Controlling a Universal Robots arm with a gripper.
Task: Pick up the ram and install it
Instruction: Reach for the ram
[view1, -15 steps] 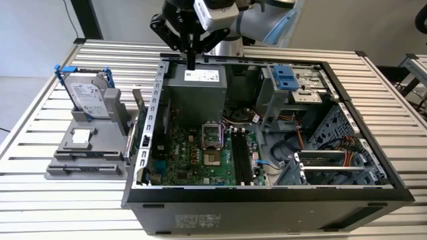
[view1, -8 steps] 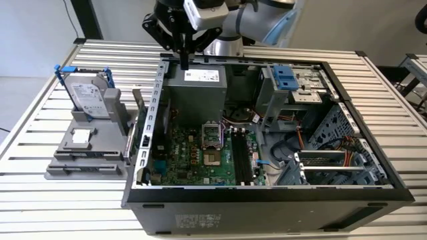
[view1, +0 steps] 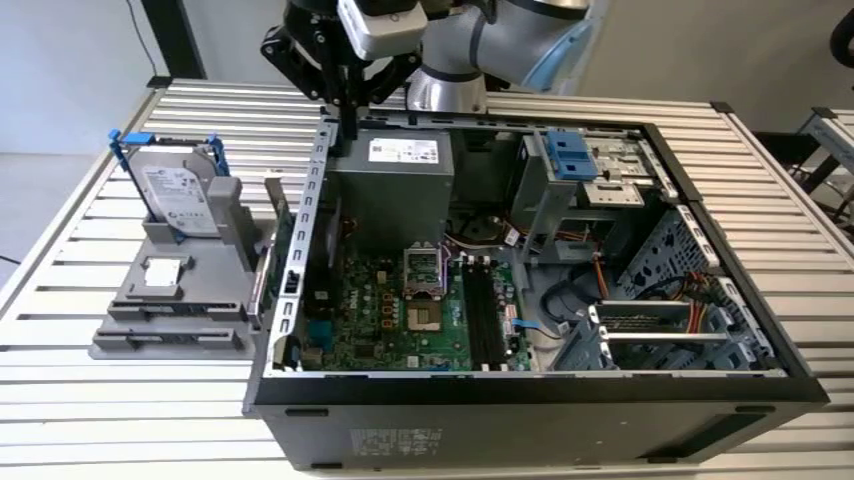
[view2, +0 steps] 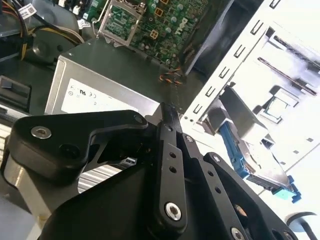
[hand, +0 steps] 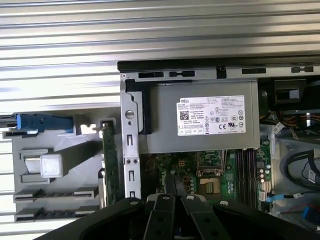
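Black gripper (view2: 167, 116) linkages sit closest in the second wrist view, their two fingers (view2: 168, 165) pressed together at the tip with nothing between them: clenched and empty. In the exterior view the gripper hangs over the back edge of the open computer case (view1: 534, 400), just above the grey power supply (hand: 200, 117).

Outward from there, the ram (hand: 110, 165) stands on its long edge in the low slotted holders at the near end of the grey tray outside the case wall, untouched. A hard drive (view1: 180, 195) in a blue frame stands upright at the tray's far end. Inside the case, the motherboard (view1: 400, 320) lies flat with its long black memory slots (view1: 483, 320) bare.

My reading is that the pick-up step has not begun. A grasp calls for parted fingers lined up across the ram's thin faces, coming in from above.
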